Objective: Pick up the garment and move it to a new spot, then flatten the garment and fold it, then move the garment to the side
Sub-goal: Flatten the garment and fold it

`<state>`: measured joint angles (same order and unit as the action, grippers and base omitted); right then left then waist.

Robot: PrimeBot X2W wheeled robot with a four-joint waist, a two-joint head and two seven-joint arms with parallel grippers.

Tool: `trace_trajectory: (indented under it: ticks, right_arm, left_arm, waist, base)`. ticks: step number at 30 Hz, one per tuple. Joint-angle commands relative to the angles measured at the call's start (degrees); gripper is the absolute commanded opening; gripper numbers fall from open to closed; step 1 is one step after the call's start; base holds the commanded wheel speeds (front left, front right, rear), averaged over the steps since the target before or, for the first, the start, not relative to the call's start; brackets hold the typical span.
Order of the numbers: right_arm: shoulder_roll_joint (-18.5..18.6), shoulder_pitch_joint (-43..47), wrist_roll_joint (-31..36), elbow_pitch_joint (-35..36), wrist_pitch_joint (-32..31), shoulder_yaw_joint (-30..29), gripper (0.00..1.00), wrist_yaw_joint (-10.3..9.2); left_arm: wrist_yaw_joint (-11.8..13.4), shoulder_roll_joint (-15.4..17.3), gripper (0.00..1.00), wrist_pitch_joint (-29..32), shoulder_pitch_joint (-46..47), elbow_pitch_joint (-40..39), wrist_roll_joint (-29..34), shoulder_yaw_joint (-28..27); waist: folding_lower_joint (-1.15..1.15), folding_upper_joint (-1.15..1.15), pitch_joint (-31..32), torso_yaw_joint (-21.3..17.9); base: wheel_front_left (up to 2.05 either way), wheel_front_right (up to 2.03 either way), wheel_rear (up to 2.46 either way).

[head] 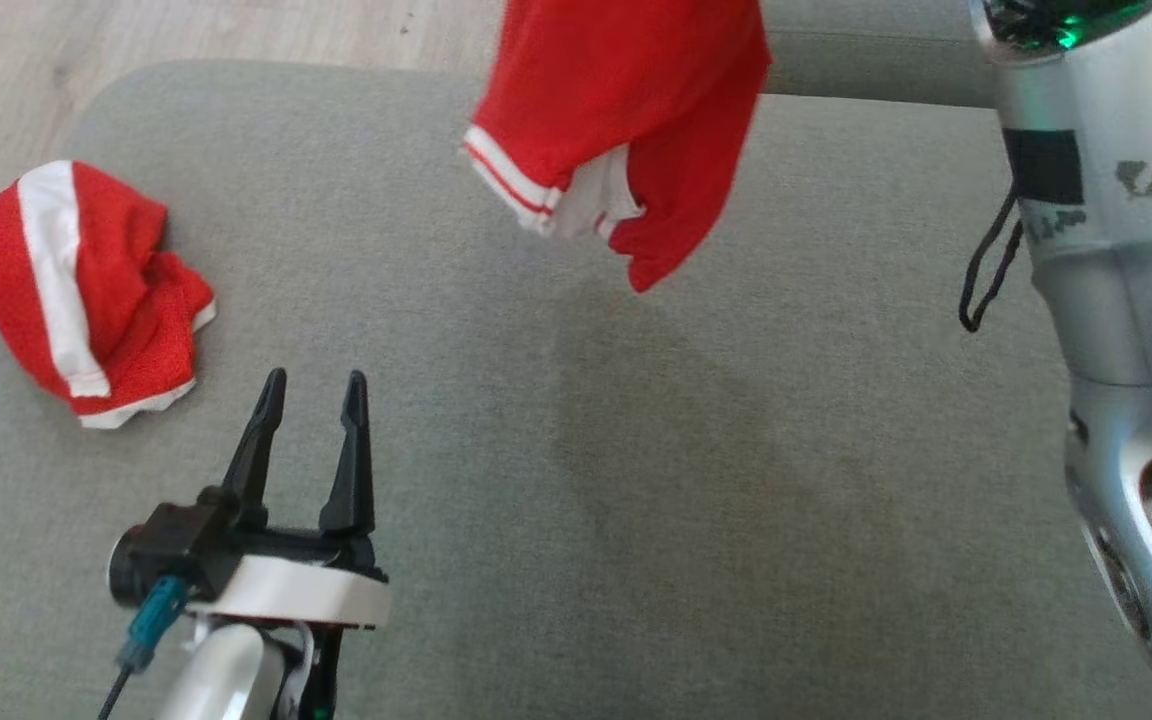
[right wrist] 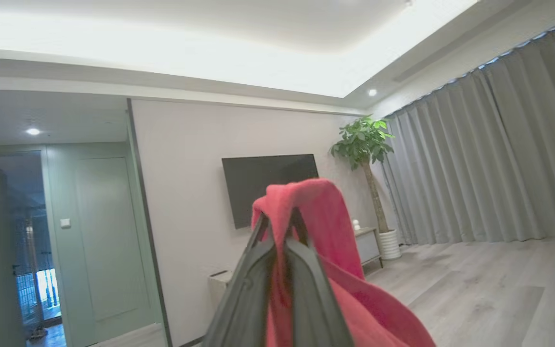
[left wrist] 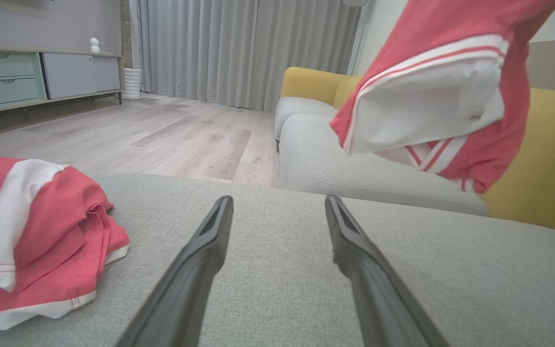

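Garment hangs pinched in the clamped right gripper, held high for carrying, while left gripper gapes empty.

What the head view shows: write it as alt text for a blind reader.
A red garment with white trim hangs in the air above a grey cushion. A second red-and-white garment lies crumpled at the left, near the left gripper, fingers open.

Grey fabric cushion, crumpled red-and-white garment lying near its left edge
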<state>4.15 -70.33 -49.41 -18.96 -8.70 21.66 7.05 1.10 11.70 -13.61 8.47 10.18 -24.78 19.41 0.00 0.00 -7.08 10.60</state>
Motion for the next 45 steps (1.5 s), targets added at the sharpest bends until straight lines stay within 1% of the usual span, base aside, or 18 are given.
trace_trajectory:
  ticks: [1,3,4,6,10,13,16,21,24,26,29,33,34,38,39,40,43,45]
  right_arm:
    - [-1.25,-0.10,-0.04,0.00,0.01,-0.18,0.00,0.44]
    - [-1.26,1.31,1.99,-2.51,-0.80,-0.35,0.00,0.44]
    - [-1.25,4.33,5.48,-4.44,-2.18,-1.11,0.00,0.44]
    - [-0.59,8.37,8.77,-5.56,-3.98,-2.02,0.00,0.44]
    - [0.81,16.86,13.68,-3.81,-7.55,-3.58,0.00,0.44]
    - [1.54,22.97,16.14,1.44,-10.39,-5.00,0.00,0.44]
    - [1.96,29.58,18.08,9.52,-14.18,-7.16,0.00,0.44]
    - [0.45,42.02,19.23,25.06,-21.94,-13.51,0.00,0.44]
    - [-0.49,47.96,20.73,29.03,-25.27,-18.81,0.00,0.44]
    - [-0.87,49.64,21.55,28.30,-25.99,-22.48,0.00,0.44]
    - [-1.11,48.32,23.90,23.12,-24.46,-27.82,0.00,0.44]
    - [-1.17,42.16,28.28,12.35,-18.76,-33.61,0.00,0.44]
    - [-1.17,42.16,28.28,12.35,-18.76,-33.61,0.00,0.44]
    - [-0.51,35.46,32.49,1.15,-11.65,-38.88,0.00,0.44]
    - [-0.38,33.83,33.04,-1.25,-9.38,-39.86,0.25,0.44]
    - [-0.32,32.45,33.37,-3.65,-7.72,-40.35,1.00,0.44]
    - [0.84,29.47,34.71,-9.52,-3.76,-40.07,1.00,0.44]
    - [2.16,28.64,36.14,-12.05,-2.13,-38.34,1.00,0.44]
  left_arm:
    - [0.44,1.29,1.00,-0.08,0.84,-2.02,-0.23,-2.27]
    - [0.65,1.47,1.00,-0.12,0.59,-2.26,-0.35,-2.49]
    - [0.79,1.51,1.00,-0.11,0.41,-2.59,-0.44,-2.49]
    - [0.86,1.50,1.00,-0.07,0.38,-2.84,-0.52,-2.42]
    - [1.00,1.58,1.00,0.01,0.33,-3.09,-0.75,-2.40]
    - [1.00,1.60,1.00,-0.02,0.29,-3.07,-0.84,-2.26]
    - [1.07,1.62,1.00,-0.06,0.12,-2.99,-0.90,-2.11]
    - [1.11,1.96,1.00,-0.12,-0.22,-3.08,-1.06,-2.09]
    - [1.10,2.15,1.00,-0.16,-0.02,-3.32,-1.15,-2.15]
    - [1.01,2.22,1.00,-0.15,0.48,-3.53,-1.15,-2.10]
    - [0.59,2.31,1.00,-0.17,1.80,-3.60,-1.08,-1.87]
    - [0.26,1.90,1.00,-0.12,3.82,-3.66,-0.58,-1.02]
    - [0.26,1.90,1.00,-0.12,3.82,-3.66,-0.58,-1.02]
    - [-0.29,1.52,1.00,-0.20,5.59,-3.37,-0.29,-0.30]
    - [-0.37,1.47,1.00,-0.25,5.90,-3.26,-0.25,-0.23]
    - [-0.49,1.48,1.00,-0.31,6.15,-3.08,-0.27,-0.25]
    - [-0.84,1.36,1.00,-0.53,6.79,-2.44,-0.27,-0.24]
    - [-0.89,1.26,1.00,-0.66,6.88,-2.02,-0.21,-0.22]
  waist:
    - [0.00,0.00,0.00,-0.63]
    - [0.00,0.00,-0.05,-1.69]
    - [0.00,0.00,-0.11,-2.67]
    - [0.00,0.00,-0.20,-3.60]
    - [0.00,0.00,-0.30,-5.47]
    - [0.00,0.00,0.02,-6.38]
    - [0.00,0.00,0.38,-6.84]
    - [0.00,0.00,0.63,-7.08]
    - [0.00,0.00,0.01,-6.79]
    - [0.00,0.00,-0.91,-6.36]
    - [0.00,0.00,-2.76,-5.10]
    - [0.00,0.00,-5.46,-2.56]
    - [0.00,0.00,-5.46,-2.56]
    - [0.00,0.00,-7.97,-0.02]
    - [0.00,0.00,-8.45,0.42]
    - [0.00,0.00,-8.89,0.72]
    - [0.00,0.00,-9.52,1.28]
    - [0.00,0.00,-9.29,1.28]
  base:
    - [0.00,0.00,0.00]
    - [0.00,0.00,0.00]
    - [0.00,0.00,0.00]
    - [0.00,0.00,0.00]
    - [0.00,0.00,0.00]
    - [0.00,0.00,0.00]
    - [0.00,0.00,0.00]
    - [0.00,0.00,0.00]
    - [0.00,0.00,0.00]
    - [0.00,0.00,0.00]
    - [0.00,0.00,0.00]
    - [0.00,0.00,0.00]
    - [0.00,0.00,0.00]
    - [0.00,0.00,0.00]
    - [0.00,0.00,0.00]
    - [0.00,0.00,0.00]
    - [0.00,0.00,0.00]
    - [0.00,0.00,0.00]
